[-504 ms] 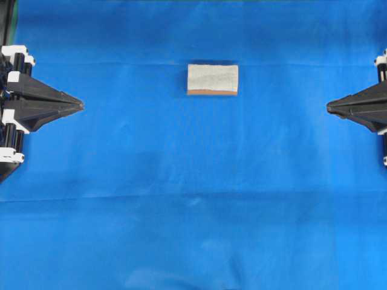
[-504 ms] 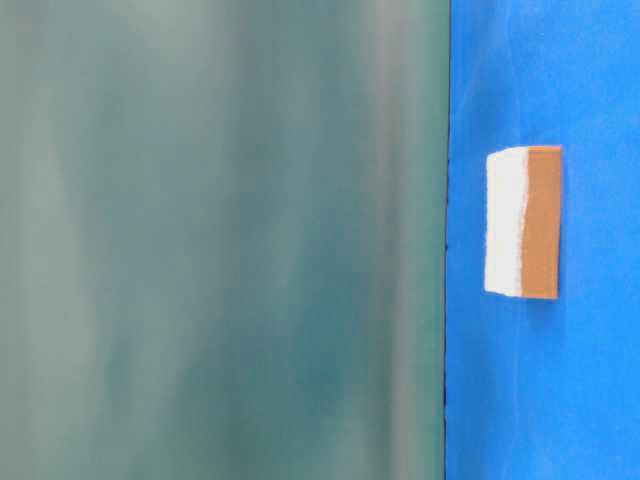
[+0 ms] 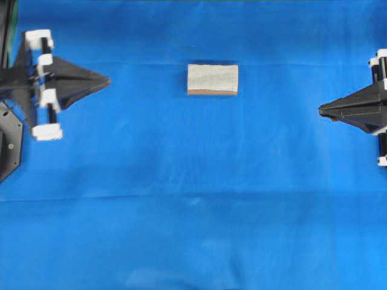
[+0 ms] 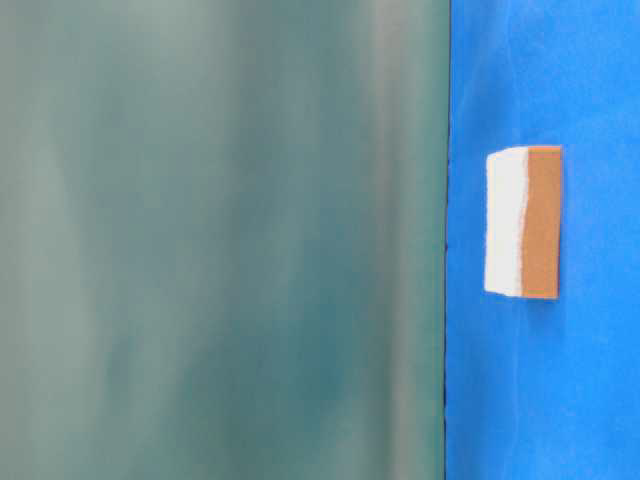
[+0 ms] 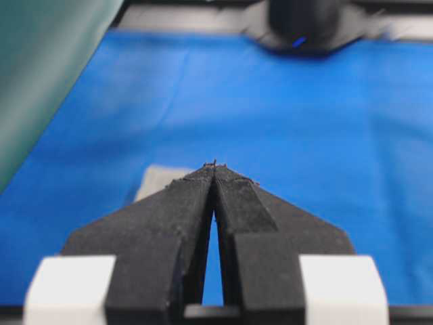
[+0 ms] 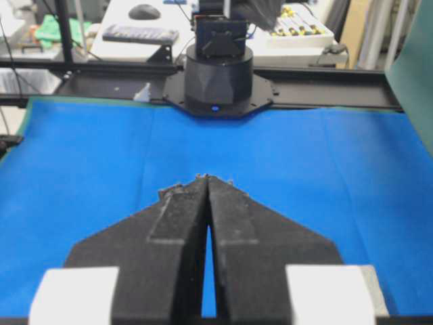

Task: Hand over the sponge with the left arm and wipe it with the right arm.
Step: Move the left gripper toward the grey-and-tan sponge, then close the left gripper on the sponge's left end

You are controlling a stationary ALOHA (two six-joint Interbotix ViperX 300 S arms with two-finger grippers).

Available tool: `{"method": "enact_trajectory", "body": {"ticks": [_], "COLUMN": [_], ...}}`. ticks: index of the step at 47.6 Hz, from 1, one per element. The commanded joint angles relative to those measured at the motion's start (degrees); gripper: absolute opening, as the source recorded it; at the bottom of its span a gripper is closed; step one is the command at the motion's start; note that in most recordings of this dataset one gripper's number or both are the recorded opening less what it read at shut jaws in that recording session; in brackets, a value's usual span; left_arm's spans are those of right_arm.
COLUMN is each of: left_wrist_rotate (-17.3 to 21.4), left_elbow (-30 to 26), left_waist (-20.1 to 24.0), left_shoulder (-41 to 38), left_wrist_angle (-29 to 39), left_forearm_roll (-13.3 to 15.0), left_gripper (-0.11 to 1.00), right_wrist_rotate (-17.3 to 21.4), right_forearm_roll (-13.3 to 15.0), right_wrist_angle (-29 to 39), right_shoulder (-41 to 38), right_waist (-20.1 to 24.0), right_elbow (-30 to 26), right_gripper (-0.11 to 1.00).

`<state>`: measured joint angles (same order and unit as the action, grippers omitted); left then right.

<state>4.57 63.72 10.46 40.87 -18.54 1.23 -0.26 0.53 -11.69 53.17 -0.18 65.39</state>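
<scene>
1. Sponge [image 3: 212, 79] lies flat on the blue table [image 3: 193, 211] — untouched.
2. Left end effector [image 3: 106, 80] — clenched, empty, well left of the sponge.
3. Right end effector [image 3: 321, 109] — clenched, empty, well right of the sponge.

Left arm [image 3: 12, 78]: black, with four white blocks across its head.
Left fingers [image 3: 84, 81]: matte black, wedge-shaped, narrowing to one fine point; rough, grainy surface.
Right arm [image 3: 378, 109]: black, white trim at its edges.
Right fingers [image 6: 176, 223]: black triangular pair, white blocks at their roots.
Base [image 6: 218, 78]: black round pedestal with a small blue light.
</scene>
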Motion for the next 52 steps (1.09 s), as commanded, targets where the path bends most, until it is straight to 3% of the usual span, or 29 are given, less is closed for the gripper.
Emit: {"method": "enact_trajectory", "body": {"ticks": [1,7,11,20,24,52], "left_wrist_rotate": [0.4,1.5,2.5,6.2,7.0,9.1], "left_elbow": [-1.9,-5.3,-7.8,-13.6,-16.2,-26.9], "left_waist": [1.3,2.6,3.3,4.9,5.8,7.8], "left_shoulder": [-4.0,-11.7,-16.9,-28.5,-32.3,-52.6], "left_wrist_angle": [-2.3,-2.7,-2.6,-1.9,-0.8,0.3], "left_forearm_roll": [0.1,0.1,0.1,0.1,0.1,0.0], "left_gripper": [0.0,0.06,0.25,0.8,0.92,0.94], "right_wrist_rotate": [0.1,0.1,0.1,0.2,0.2,0.3], "right_forearm_roll": [0.1,0.1,0.0,0.0,0.1,0.0], "right_wrist_angle": [-0.2,-0.1,0.0,0.4,0.6,0.6], "right_shoulder": [-0.4,-0.7,-0.9,-1.3,-1.4,-3.1], "right_waist": [-0.1,-0.1,-0.1,-0.1,0.0,-0.2], "right_elbow": [-1.5,-1.4,-1.5,-1.4,-1.3,-1.1], "right_gripper": [0.01,0.01,0.01,0.01,0.01,0.01]}}
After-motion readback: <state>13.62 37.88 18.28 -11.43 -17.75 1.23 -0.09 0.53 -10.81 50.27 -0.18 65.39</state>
